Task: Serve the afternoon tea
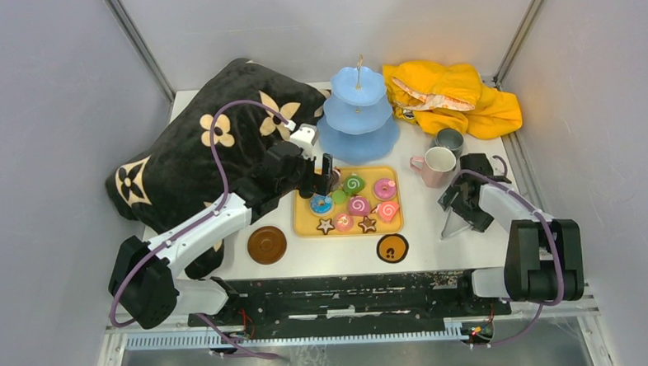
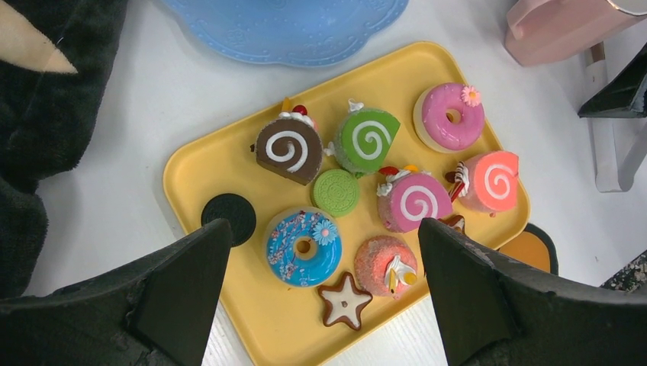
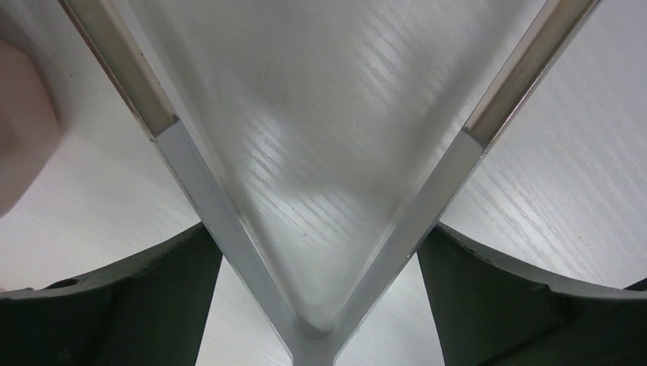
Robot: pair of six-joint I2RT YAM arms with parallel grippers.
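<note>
Since sweets (image 2: 416,200) had to reach the stand (image 1: 358,140), I hung the left gripper (image 2: 324,229) spread over the tray's (image 2: 191,171) nine o'clock end; the right gripper (image 3: 320,236), unclenched, straddled the tongs (image 3: 206,191).

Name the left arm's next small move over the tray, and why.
Probably lower the left gripper straight down onto the blue doughnut: its jaws stand open above the yellow tray, that doughnut lies nearly centred between them, and the light-blue stand looks bare.

Bright, even light from above leaves only soft, short shadows. Ahead of the right gripper (image 3: 320,229), the tongs (image 3: 194,179) gleam, slightly blurred.
</note>
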